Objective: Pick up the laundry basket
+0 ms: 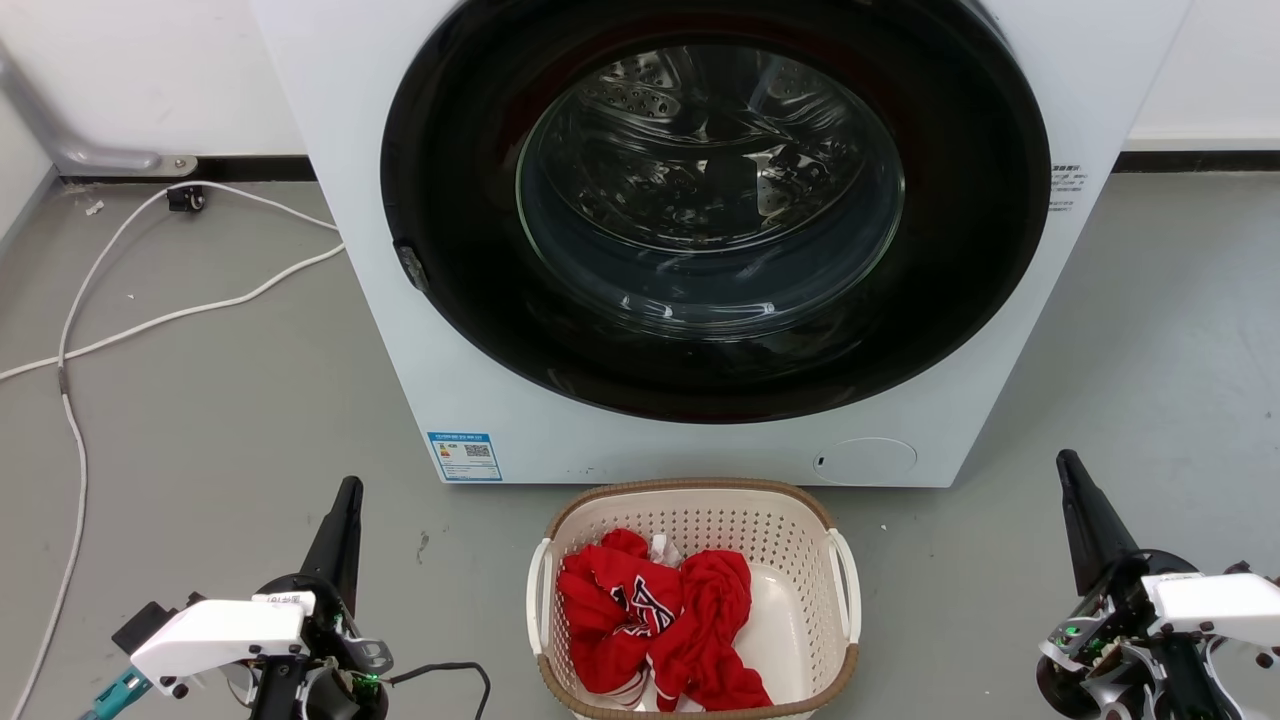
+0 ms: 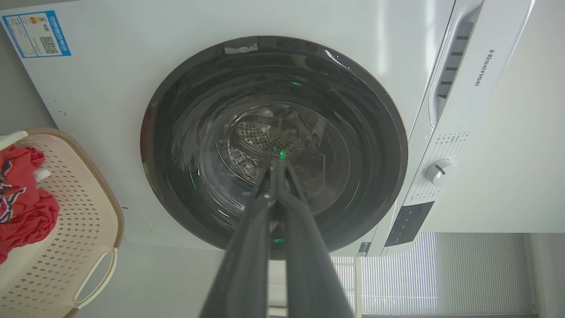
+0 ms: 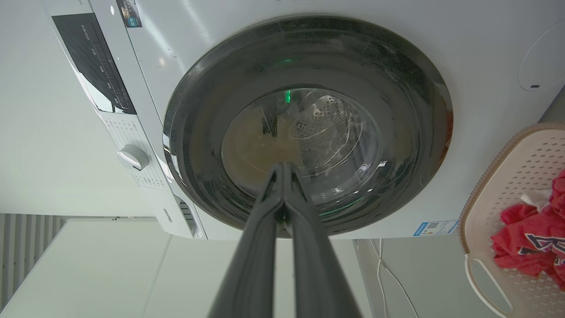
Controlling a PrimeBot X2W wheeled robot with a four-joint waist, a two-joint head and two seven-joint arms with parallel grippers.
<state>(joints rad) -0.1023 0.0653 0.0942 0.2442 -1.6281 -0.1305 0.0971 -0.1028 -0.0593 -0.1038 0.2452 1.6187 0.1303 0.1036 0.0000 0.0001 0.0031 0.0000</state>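
Nothing lifted yet: the laundry basket [image 1: 690, 487] sits on the floor [image 1: 200, 420] before the washer [image 1: 370, 250], untouched, with the left gripper [image 1: 347, 492] and right gripper [image 1: 1068, 466] well apart from it, jaws together

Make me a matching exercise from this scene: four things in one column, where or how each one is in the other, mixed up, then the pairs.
Things:
1 basket
2 red clothes
3 washer door
4 white cable

Place or state:
a shut
b in the basket
c on the floor, left of the washer
d on the floor, in front of the washer

Pairs: 1-d, 2-b, 3-a, 4-c
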